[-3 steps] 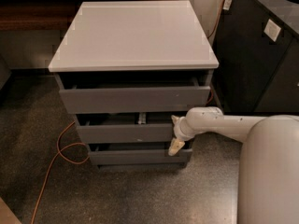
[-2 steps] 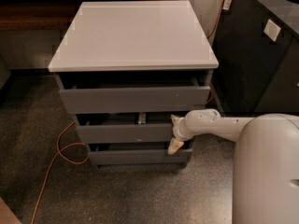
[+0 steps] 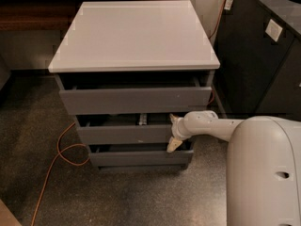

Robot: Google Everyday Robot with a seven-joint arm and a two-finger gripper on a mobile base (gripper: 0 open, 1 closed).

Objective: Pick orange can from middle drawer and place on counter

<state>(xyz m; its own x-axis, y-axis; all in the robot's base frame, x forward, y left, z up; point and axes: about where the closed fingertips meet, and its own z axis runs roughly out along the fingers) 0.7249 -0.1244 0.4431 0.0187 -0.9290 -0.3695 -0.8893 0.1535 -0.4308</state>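
Note:
The middle drawer [image 3: 124, 134] of the grey cabinet stands only slightly pulled out, showing a dark narrow gap above its front. The orange can is hidden. My gripper [image 3: 172, 132] is at the right end of that drawer's front. One pale fingertip [image 3: 172, 147] sits below the front's lower edge and the other shows just above its top edge, so the fingers are open across the front. My white arm [image 3: 211, 126] reaches in from the right. The counter [image 3: 134, 32] on top of the cabinet is bare.
The top drawer [image 3: 136, 99] and the bottom drawer [image 3: 138, 157] are also slightly ajar. An orange cable [image 3: 56, 161] loops over the speckled floor at the left. Dark cabinets [image 3: 254, 55] stand to the right. My white body [image 3: 263, 173] fills the lower right corner.
My body has come a little further left into view and the gripper has shifted slightly left along the middle drawer's front. The drawers look unchanged.

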